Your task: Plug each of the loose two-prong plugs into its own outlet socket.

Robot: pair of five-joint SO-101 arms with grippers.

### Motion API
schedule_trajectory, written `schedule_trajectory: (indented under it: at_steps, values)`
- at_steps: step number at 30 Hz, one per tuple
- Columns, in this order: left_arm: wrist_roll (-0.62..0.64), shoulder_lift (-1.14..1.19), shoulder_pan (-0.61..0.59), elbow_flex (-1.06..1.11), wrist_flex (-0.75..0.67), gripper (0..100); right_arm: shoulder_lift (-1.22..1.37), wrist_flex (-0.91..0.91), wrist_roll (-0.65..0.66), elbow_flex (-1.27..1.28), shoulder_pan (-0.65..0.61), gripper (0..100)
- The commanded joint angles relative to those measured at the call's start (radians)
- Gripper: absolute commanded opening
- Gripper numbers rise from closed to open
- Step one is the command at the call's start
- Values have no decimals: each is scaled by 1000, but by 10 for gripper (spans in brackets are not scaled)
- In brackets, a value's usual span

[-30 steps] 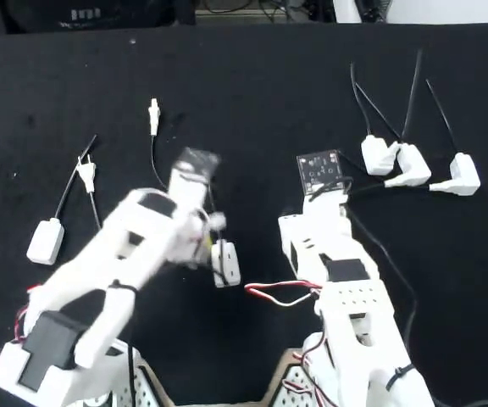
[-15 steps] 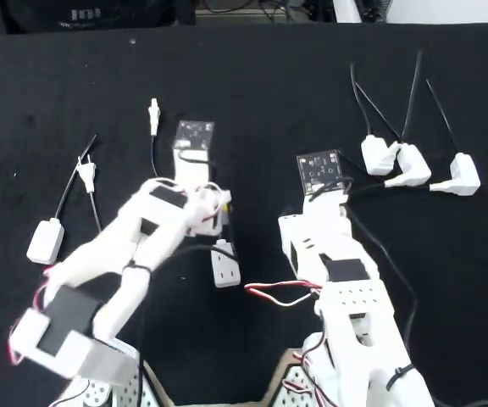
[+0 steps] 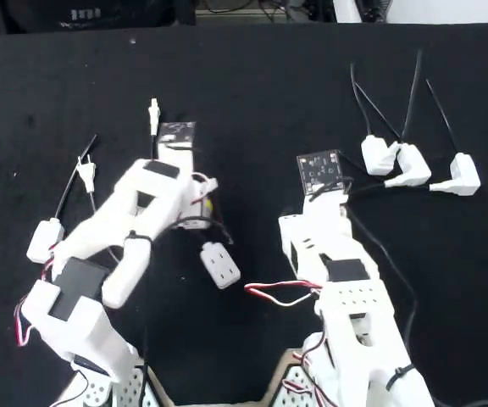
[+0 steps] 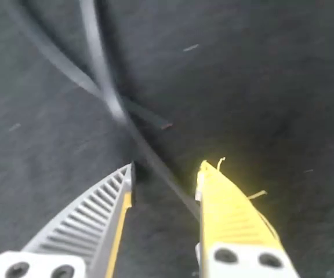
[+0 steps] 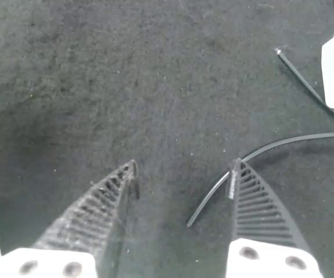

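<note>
Seemingly barely begun: upper plug [image 3: 152,114] and left plug [image 3: 85,174] lie loose, centre socket [image 3: 220,264] unfilled, left tool [image 4: 167,167] and right tool [image 5: 184,163] both spread.

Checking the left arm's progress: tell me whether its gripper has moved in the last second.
Yes. In the high view the left gripper has travelled away from the outlet socket, toward the loose plug farther up the table.

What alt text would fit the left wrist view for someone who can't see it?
The left gripper hangs with its jaws open, one grey and one yellow, over a black cloth table. Two black cables cross ahead of it, and one runs on between the jaws.
</note>
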Motion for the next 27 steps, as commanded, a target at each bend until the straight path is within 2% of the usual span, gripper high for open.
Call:
schedule_trajectory:
  at_steps: [1,8,15,20,24,25,27]
  values:
    - [-86,0,-94,-8,121,172,-25,-15,-3,-56,12,240]
    - [-199,-183,-189,101,164,173,-25,-17,-3,-56,12,240]
    - [-410,-463,-197,341,158,174,-25,-18,-6,-56,12,240]
    - [-430,-640,-219,340,166,178,-22,-17,-6,-56,12,240]
    - [-436,-758,-219,341,224,240,-24,-18,-5,-47,12,240]
    - [-474,-776,-217,343,255,238,-25,-21,-3,-44,12,240]
    - [-638,-807,-211,357,334,233,-25,-21,-3,-44,12,240]
